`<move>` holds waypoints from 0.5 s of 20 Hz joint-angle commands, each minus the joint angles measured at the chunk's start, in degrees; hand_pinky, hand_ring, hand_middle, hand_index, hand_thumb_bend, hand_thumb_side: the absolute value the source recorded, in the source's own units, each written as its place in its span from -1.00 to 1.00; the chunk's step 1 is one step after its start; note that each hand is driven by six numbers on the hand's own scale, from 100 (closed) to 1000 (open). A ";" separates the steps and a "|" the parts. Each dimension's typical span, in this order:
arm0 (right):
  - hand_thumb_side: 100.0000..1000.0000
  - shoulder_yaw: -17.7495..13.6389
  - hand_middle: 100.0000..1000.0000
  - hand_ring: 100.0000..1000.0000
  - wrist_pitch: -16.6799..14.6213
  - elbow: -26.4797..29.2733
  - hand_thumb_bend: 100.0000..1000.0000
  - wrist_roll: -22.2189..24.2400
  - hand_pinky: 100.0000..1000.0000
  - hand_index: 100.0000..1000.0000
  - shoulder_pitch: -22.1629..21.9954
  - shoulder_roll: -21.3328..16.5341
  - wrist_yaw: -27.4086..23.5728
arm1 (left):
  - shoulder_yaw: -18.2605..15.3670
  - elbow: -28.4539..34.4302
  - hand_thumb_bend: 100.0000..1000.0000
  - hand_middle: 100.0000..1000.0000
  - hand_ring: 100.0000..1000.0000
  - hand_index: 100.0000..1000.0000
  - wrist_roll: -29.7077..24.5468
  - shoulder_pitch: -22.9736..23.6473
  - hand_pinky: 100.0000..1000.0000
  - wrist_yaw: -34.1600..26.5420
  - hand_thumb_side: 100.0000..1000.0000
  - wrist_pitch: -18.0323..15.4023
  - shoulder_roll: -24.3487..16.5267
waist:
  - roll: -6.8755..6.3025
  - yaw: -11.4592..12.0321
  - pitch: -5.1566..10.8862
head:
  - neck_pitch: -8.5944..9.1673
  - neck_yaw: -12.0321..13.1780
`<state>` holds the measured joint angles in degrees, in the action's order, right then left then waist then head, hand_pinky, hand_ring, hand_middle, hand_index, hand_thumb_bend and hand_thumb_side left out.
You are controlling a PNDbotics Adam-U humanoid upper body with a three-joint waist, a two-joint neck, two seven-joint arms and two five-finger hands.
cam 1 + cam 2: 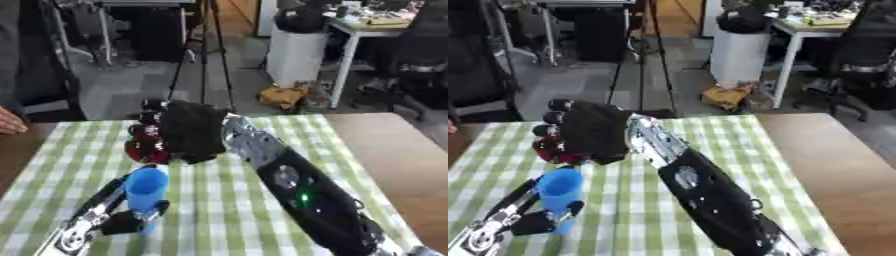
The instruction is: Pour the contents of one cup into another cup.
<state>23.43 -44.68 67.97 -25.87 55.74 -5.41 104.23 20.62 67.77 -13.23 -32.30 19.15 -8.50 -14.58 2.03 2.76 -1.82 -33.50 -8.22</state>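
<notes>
A blue cup (147, 189) stands upright at the lower left of the checked cloth, with my left hand (125, 221) curled round its lower part. Just above and behind it is a dark red cup (145, 149), mostly hidden behind my right hand (191, 131). That hand shows its black back, and its fingers wrap round the red cup. The red cup is held just above and beyond the blue cup's rim. I cannot see inside either cup. My right forearm (306, 195) runs in from the lower right.
A green and white checked cloth (236, 220) covers the table, with bare wood (394, 150) along its right side. A person's hand (9, 122) rests at the far left edge. Beyond the table are a tripod (203, 55), a white bin (296, 55) and desks.
</notes>
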 commanded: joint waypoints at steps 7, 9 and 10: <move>-0.90 0.29 -0.01 -0.01 -2.43 0.58 -0.75 -2.67 0.23 0.38 1.48 -1.32 0.91 | -0.53 0.56 -0.74 0.13 -0.03 0.43 0.16 -0.70 -0.20 0.06 -0.05 -0.14 -0.29 | -0.12 0.07 0.84 | -0.38 -0.24; -0.90 0.37 -0.01 -0.01 -2.43 0.33 -0.75 -2.93 0.24 0.38 1.50 -1.36 1.44 | -0.53 0.57 -0.74 0.13 -0.03 0.43 0.16 -0.71 -0.20 0.07 -0.05 -0.15 -0.29 | -0.10 0.10 0.83 | -0.38 -0.27; -0.90 0.47 -0.01 -0.01 -2.43 0.22 -0.75 -3.11 0.24 0.38 1.54 -1.41 1.75 | -0.52 0.56 -0.74 0.13 -0.03 0.43 0.15 -0.70 -0.20 0.08 -0.05 -0.14 -0.29 | -0.09 0.12 0.84 | -0.41 -0.29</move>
<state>24.06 -44.53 67.79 -26.02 55.75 -5.81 105.38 20.62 67.60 -13.21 -32.26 19.18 -8.52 -14.58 2.17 2.83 -1.80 -33.66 -8.34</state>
